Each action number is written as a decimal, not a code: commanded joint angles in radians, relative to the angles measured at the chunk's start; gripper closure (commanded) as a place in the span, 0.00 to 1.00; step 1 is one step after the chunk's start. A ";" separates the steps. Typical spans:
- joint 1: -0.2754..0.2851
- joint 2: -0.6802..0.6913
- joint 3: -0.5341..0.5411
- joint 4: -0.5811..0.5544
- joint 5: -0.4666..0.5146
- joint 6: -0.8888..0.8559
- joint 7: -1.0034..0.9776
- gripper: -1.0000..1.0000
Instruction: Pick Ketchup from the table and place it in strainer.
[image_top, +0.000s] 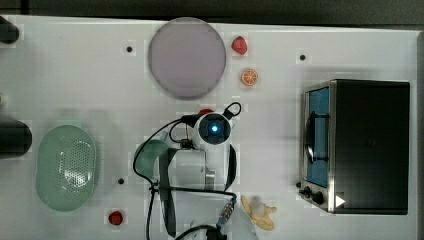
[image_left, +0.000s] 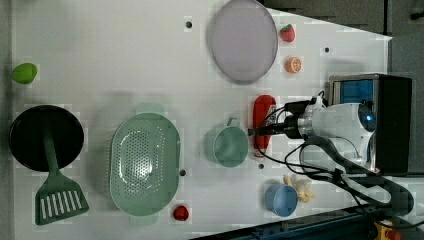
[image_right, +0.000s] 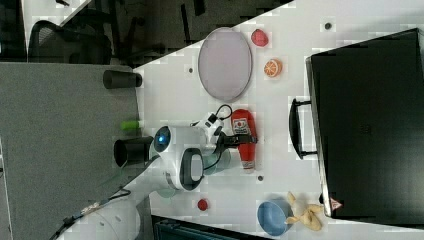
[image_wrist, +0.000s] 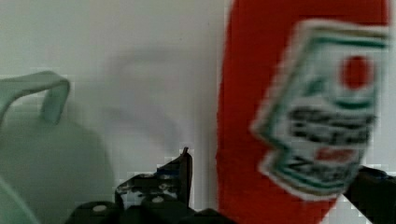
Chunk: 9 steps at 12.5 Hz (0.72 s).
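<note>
The Ketchup (image_left: 263, 112), a red squeeze bottle with a white label, lies flat on the white table beside a green cup (image_left: 227, 146). My gripper (image_left: 260, 131) is low over the bottle's middle and open, one finger on each side of it. In the wrist view the Ketchup (image_wrist: 280, 93) lies between the fingers (image_wrist: 182, 172), with a gap of table showing beside one finger. The right view shows the gripper (image_right: 243, 139) across the Ketchup (image_right: 248, 156). The mint-green strainer (image_left: 116, 150) stands apart at the top view's left (image_top: 47, 150), with nothing in it.
A grey-lilac plate (image_top: 186, 57), a strawberry (image_top: 239, 45) and an orange slice (image_top: 249, 77) lie beyond the arm. A toaster oven (image_top: 360, 145) stands at the top view's right. There are also a red ball (image_top: 116, 217), a banana (image_top: 260, 212), a blue bowl (image_left: 281, 200) and a black pan with a spatula (image_left: 45, 137).
</note>
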 joint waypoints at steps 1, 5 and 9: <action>0.005 -0.019 -0.001 0.003 -0.004 0.071 -0.030 0.15; 0.005 -0.065 -0.001 0.003 -0.003 0.071 -0.011 0.37; 0.011 -0.236 0.010 0.013 -0.003 -0.007 0.091 0.37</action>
